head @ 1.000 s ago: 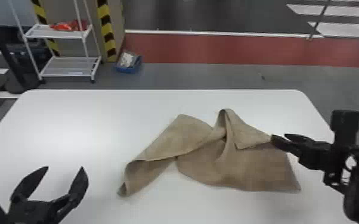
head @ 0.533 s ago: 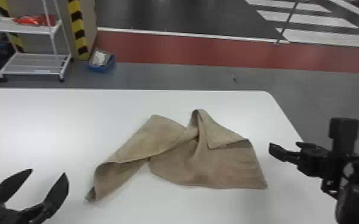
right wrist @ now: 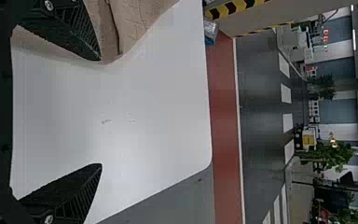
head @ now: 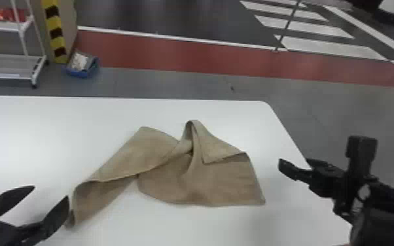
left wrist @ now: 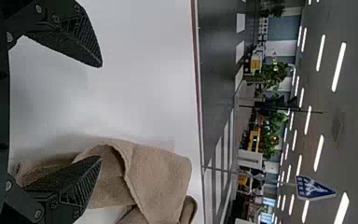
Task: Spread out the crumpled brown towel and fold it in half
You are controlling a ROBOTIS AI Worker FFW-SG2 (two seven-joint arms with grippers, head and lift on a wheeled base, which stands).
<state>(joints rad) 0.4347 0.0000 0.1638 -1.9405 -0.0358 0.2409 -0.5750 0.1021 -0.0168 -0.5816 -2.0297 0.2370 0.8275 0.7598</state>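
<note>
Towel (head: 219,183) wants low pinches at left and right ends (both pairs of jaws gape empty), then gentle outward tension.

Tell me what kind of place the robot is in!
Probably a big indoor hall, maybe a workshop or lab. Rows of long lights hang overhead, the floor has painted white stripes, and a white shelf rack stands beyond the table.

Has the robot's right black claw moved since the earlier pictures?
Yes. In the head view, the right black claw is now farther right, nearer the right edge of the white table than before.
</note>
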